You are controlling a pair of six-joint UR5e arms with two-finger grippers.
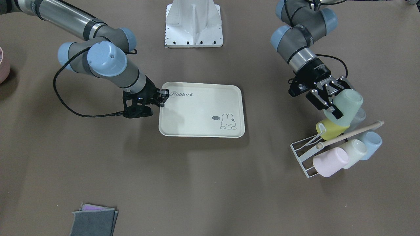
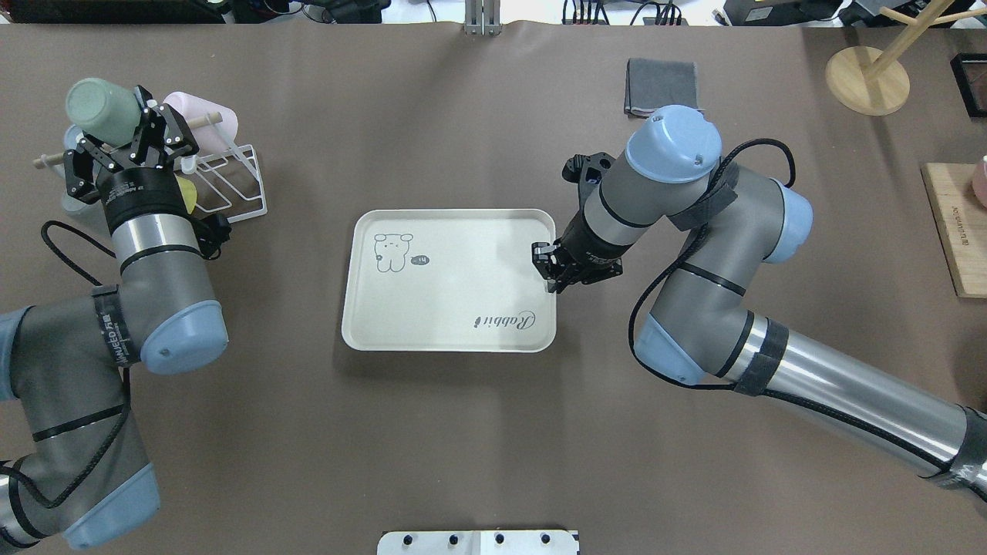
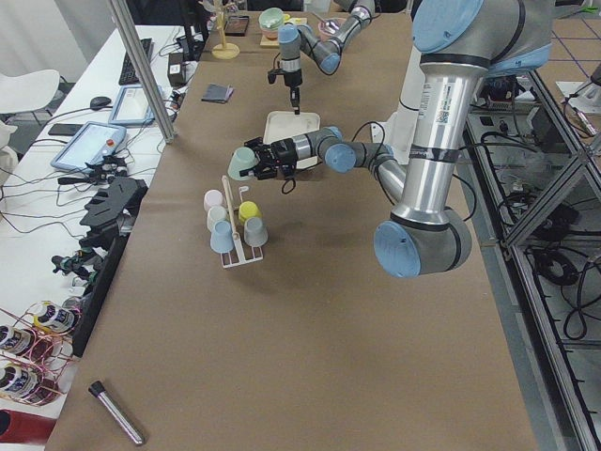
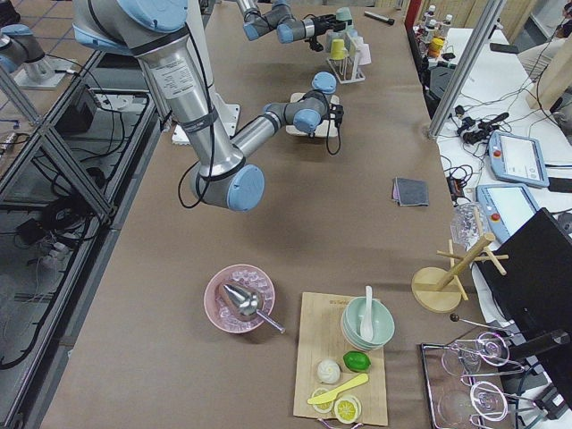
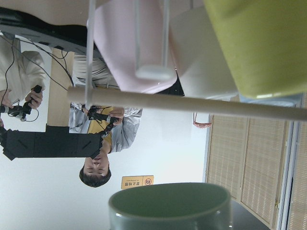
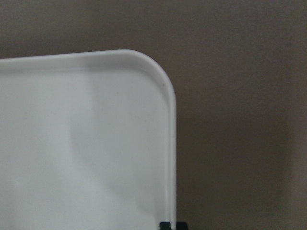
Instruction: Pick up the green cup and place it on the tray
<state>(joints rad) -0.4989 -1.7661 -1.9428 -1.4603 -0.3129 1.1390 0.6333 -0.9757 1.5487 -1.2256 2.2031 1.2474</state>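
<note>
The green cup [image 1: 348, 104] is held in my left gripper [image 1: 340, 98], lifted and tilted just above the cup rack [image 1: 303, 154]. It also shows in the overhead view [image 2: 96, 108], with the left gripper [image 2: 116, 127] shut on it, and its rim fills the bottom of the left wrist view [image 5: 170, 206]. The cream tray [image 1: 203, 131] with "Rabbit" script lies at the table's middle and holds nothing. My right gripper [image 1: 163, 96] is shut at the tray's short edge by the script, pinching the rim [image 6: 169, 143].
The wire rack with a wooden dowel [image 1: 351, 132] holds a yellow-green cup [image 1: 329, 129], a pink cup [image 1: 329, 162], a cream cup [image 1: 354, 149] and a blue cup [image 1: 370, 141]. A grey cloth [image 1: 93, 223] and the white robot base [image 1: 194, 24] lie away from the tray.
</note>
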